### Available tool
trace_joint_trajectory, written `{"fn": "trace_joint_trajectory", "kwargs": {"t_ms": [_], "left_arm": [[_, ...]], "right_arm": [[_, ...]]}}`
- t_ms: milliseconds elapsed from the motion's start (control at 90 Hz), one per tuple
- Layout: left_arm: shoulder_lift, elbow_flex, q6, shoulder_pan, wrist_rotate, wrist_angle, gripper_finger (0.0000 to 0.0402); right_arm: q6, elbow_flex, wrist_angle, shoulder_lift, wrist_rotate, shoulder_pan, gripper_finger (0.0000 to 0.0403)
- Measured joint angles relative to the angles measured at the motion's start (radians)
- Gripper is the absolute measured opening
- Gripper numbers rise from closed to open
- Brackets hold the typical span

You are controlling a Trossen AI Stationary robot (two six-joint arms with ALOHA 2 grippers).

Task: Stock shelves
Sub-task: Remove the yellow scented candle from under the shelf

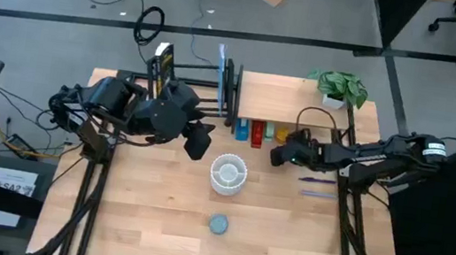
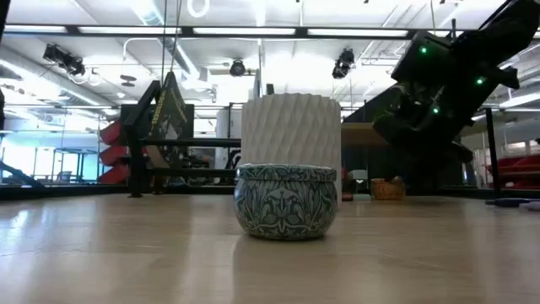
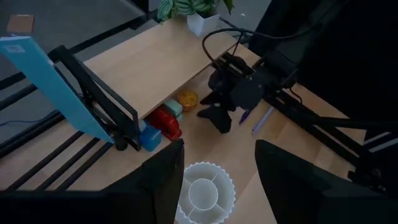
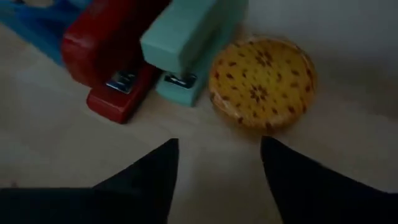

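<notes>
Right now the right gripper (image 1: pixel 278 157) sits low over the table just in front of the wooden board shelf (image 1: pixel 294 101), its two dark fingers (image 4: pixel 149 171) spread apart with nothing between them. Just beyond its fingertips lies a round yellow patterned tin (image 4: pixel 262 81), and beside that a teal stapler (image 4: pixel 186 43) and a red stapler (image 4: pixel 115 53), then a blue object (image 3: pixel 149 137), all lined up along the shelf's front edge, tucked partly beneath the board. A potted plant (image 1: pixel 339 87) stands on the board's far right corner.

Left of the board, touching or nearly touching its end, stands the black metal-bar rack (image 1: pixel 216 86), with a light blue flat item (image 3: pixel 53 84) leaning upright against its end frame and a dark box with yellow print (image 1: pixel 162 65) farther left on its bars.

The left gripper (image 1: pixel 197 141) hangs above the table near the rack's front, fingers (image 3: pixel 165 180) held wide with nothing in them, pointing toward a white ribbed divided cup (image 1: pixel 228 172) that stands in the middle of the table. Nearer the front edge sits a small round blue-green patterned tin (image 2: pixel 285 199), lid on. Two purple pens (image 1: pixel 318 187) lie on the table to the right, beside the right arm
</notes>
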Motion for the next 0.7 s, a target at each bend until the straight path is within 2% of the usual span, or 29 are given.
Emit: {"fn": "trace_joint_trajectory", "kwargs": {"t_ms": [178, 300, 433, 700], "left_arm": [[0.000, 0.000, 0.000, 0.000, 0.000, 0.000, 0.0177], [0.000, 0.000, 0.000, 0.000, 0.000, 0.000, 0.0177], [0.000, 0.000, 0.000, 0.000, 0.000, 0.000, 0.0177], [0.000, 0.000, 0.000, 0.000, 0.000, 0.000, 0.0177]], "right_arm": [[-0.019, 0.000, 0.055, 0.000, -0.001, -0.040, 0.0339], [-0.013, 0.000, 0.060, 0.000, 0.019, -0.088, 0.0377], [-0.013, 0.000, 0.064, 0.001, 0.025, -0.143, 0.0381], [-0.014, 0.002, 0.103, 0.000, 0.026, -0.219, 0.0350]]}}
